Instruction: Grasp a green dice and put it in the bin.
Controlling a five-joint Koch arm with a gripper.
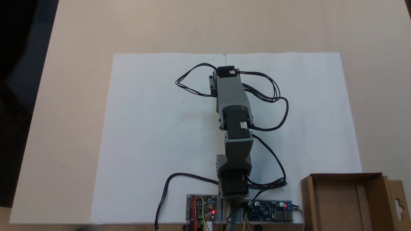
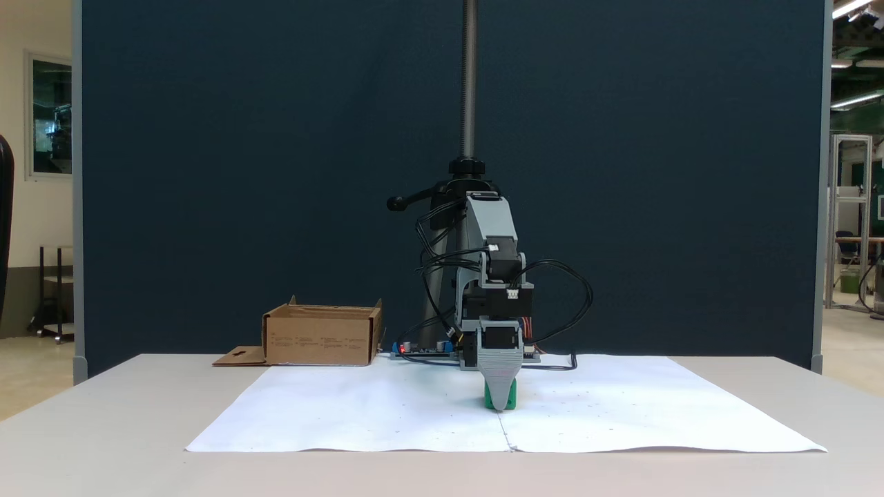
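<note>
Dark blue partition behind beige bench; white paper sheet spread on it. Bin at left in front-facing fixed view, well apart from me. My hand down on paper at centre, front jaw covering green dice; grip state — cannot tell.

The green dice is bright green beneath the grey gripper. The bin is plain brown cardboard at the tabletop's beige corner. White paper carries the grey-and-black arm with black cables.
</note>
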